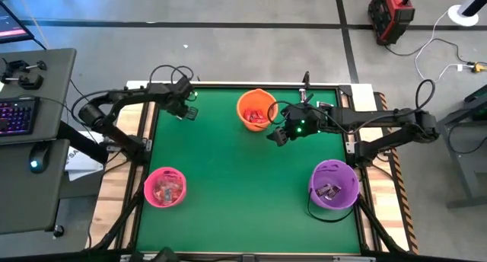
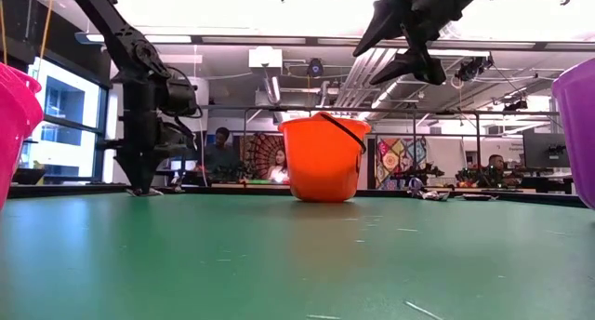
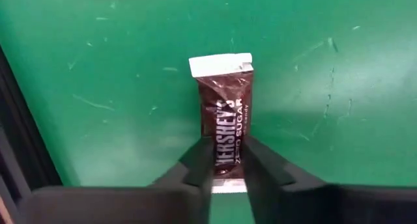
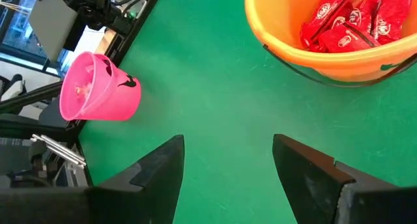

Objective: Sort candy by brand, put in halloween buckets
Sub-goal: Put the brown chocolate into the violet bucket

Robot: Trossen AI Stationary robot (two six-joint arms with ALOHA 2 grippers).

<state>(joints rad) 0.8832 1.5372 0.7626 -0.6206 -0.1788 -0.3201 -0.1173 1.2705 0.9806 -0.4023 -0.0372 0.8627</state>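
My left gripper (image 3: 228, 164): fingers pinching the end of a brown chocolate bar (image 3: 225, 120) lying flat on the green table (image 3: 117, 74), extending straight ahead of me.
My right gripper (image 4: 228, 162): fingers wide apart, empty, raised beside the orange bucket (image 4: 313, 45) of red candy (image 4: 352, 22).
Pink bucket (image 4: 98, 87): farther off.

Both arms matte black, slim tubular links with bulkier joint housings. Black cables loop off left arm (image 1: 125, 102) near its wrist. Right arm (image 1: 380, 125) has a lit green LED by the wrist. Fingers (image 4: 159, 168) are dark, wedge-shaped, flat-faced plastic.
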